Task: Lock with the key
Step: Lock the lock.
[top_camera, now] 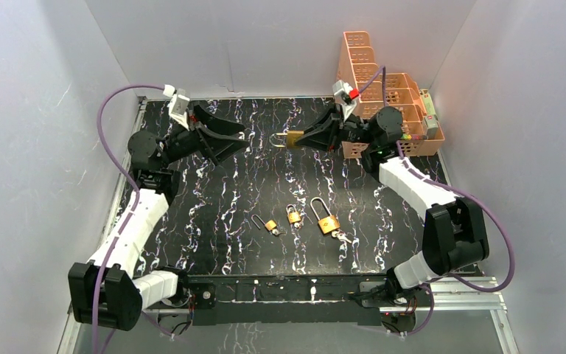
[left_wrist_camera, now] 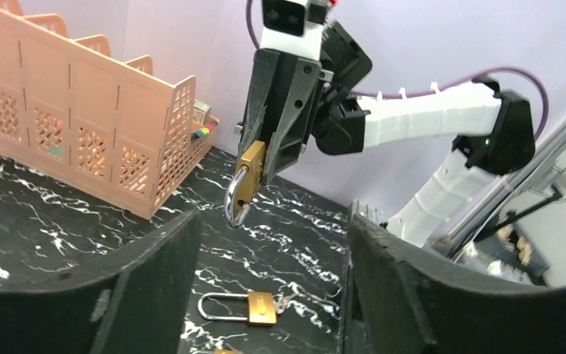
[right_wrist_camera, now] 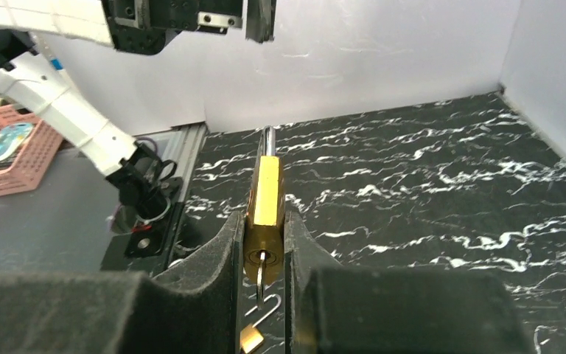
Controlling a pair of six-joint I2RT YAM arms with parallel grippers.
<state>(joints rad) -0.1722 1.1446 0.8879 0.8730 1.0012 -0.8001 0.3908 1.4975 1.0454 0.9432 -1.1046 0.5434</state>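
Note:
My right gripper (top_camera: 306, 139) is shut on a brass padlock (top_camera: 292, 139) and holds it in the air above the back of the table. In the right wrist view the gripper (right_wrist_camera: 264, 221) clamps the padlock body (right_wrist_camera: 265, 193) by its flat sides. A key (right_wrist_camera: 259, 271) sticks out of the keyhole. In the left wrist view the held padlock (left_wrist_camera: 250, 171) hangs with its steel shackle (left_wrist_camera: 233, 204) pointing down, and the shackle looks open. My left gripper (top_camera: 239, 140) is open and empty, facing the padlock from the left, a short gap away. Its jaws (left_wrist_camera: 273, 232) stand wide apart.
Three more brass padlocks lie mid-table: a small one (top_camera: 270, 225), a second small one (top_camera: 293, 214) and a long-shackled one with keys (top_camera: 328, 223), also in the left wrist view (left_wrist_camera: 261, 307). An orange desk organizer (top_camera: 383, 96) stands at the back right behind the right gripper.

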